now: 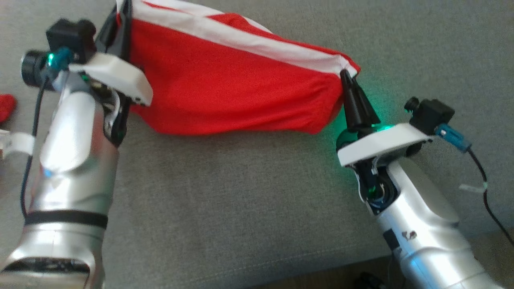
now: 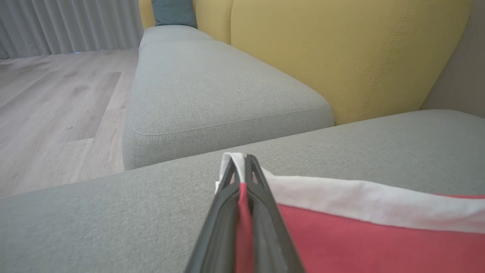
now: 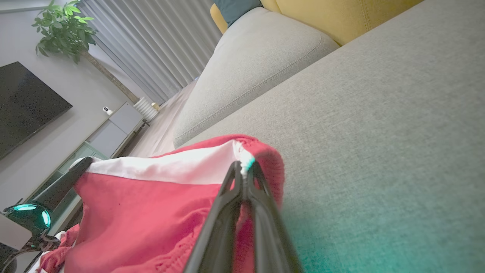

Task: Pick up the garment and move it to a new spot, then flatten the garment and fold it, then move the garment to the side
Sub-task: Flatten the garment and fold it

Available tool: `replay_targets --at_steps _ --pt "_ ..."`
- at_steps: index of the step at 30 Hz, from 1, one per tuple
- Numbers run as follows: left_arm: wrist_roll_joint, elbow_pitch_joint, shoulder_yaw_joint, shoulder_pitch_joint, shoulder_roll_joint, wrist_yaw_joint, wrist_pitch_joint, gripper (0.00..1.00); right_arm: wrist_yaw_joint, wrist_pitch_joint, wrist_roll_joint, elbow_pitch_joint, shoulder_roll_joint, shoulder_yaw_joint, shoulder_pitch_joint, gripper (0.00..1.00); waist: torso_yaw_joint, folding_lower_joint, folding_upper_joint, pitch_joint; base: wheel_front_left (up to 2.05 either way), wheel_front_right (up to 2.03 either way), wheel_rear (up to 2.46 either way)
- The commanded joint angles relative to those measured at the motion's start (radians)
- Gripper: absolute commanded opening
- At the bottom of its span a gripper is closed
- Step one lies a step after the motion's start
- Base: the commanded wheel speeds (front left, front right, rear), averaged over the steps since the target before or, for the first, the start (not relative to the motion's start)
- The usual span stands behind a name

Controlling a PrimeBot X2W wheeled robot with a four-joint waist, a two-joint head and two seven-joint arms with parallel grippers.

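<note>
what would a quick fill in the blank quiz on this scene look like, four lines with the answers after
1. The garment is mostly ____, with a white band along its top edge.
2. The left gripper and right gripper are both ____ on the garment's upper corners.
3. The seat cushion beneath the garment is ____.
4. The sofa backrest is ____.
Missing words: red; shut; grey; yellow.

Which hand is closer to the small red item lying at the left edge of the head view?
Left. The left hand holds the garment at the end toward the small red item; the right hand holds its other end, farther away.
</note>
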Motion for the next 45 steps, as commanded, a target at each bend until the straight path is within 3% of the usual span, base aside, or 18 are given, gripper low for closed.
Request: replay_targets --at_steps 1,10,19,24,25,26,27,28,29,37,45 --pt "0.012 -0.014 0.028 -0.056 0.029 0.008 -0.005 0.00 -0.001 -0.011 -0.005 -0.033 0.018 0.013 -0.032 0.00 -0.024 0.0000 0.0000 0.045 0.00 0.00 0.00" --pt "0.034 0.016 0.038 -0.130 0.014 0.043 -0.005 0.00 -0.001 -0.011 0.035 -0.087 0.021 0.070 -0.050 0.00 -0.040 0.0000 0.0000 0.096 0.00 0.00 0.00" --pt "0.062 0.048 0.047 -0.147 0.034 0.094 -0.005 0.00 -0.001 -0.011 0.047 -0.112 0.021 0.110 -0.055 0.00 -0.055 0.0000 0.0000 0.093 0.00 0.00 0.00" --pt "0.066 0.051 0.049 -0.150 0.043 0.101 -0.005 0.00 -0.001 -0.011 0.039 -0.118 0.021 0.109 -0.053 0.00 -0.066 0.0000 0.0000 0.093 0.00 0.00 0.00" --pt "0.067 0.049 0.048 -0.147 0.041 0.104 -0.005 0.10 -0.001 -0.011 0.038 -0.118 0.021 0.106 -0.052 0.00 -0.067 0.0000 0.0000 0.092 0.00 0.00 0.00" --pt "0.067 0.048 0.047 -0.144 0.039 0.105 -0.005 0.39 -0.001 -0.011 0.036 -0.118 0.021 0.103 -0.052 0.24 -0.068 0.0000 0.0000 0.091 0.00 0.00 0.00" --pt "0.067 0.048 0.047 -0.144 0.039 0.105 -0.005 0.39 -0.001 -0.011 0.036 -0.118 0.021 0.103 -0.052 0.24 -0.068 0.0000 0.0000 0.091 0.00 0.00 0.00" --pt "0.065 0.049 0.049 -0.139 0.037 0.106 -0.005 0.98 -0.001 -0.011 0.035 -0.116 0.021 0.098 -0.050 0.73 -0.068 0.0000 0.0000 0.090 0.00 0.00 0.00" --pt "0.060 0.053 0.052 -0.135 0.037 0.106 -0.005 1.00 -0.001 -0.011 0.034 -0.115 0.021 0.093 -0.049 1.00 -0.069 0.0000 0.0000 0.089 0.00 0.00 0.00" --pt "0.033 0.047 0.078 -0.076 0.008 0.122 -0.005 1.00 -0.001 -0.011 -0.074 -0.118 0.021 0.004 -0.012 1.00 -0.059 0.0000 0.0000 0.050 0.00 0.00 0.00" --pt "0.016 0.134 0.095 -0.006 -0.020 0.151 -0.005 1.00 -0.001 -0.011 -0.150 -0.120 0.021 -0.096 0.078 1.00 -0.039 0.0000 0.0000 0.001 0.00 0.00 0.00"
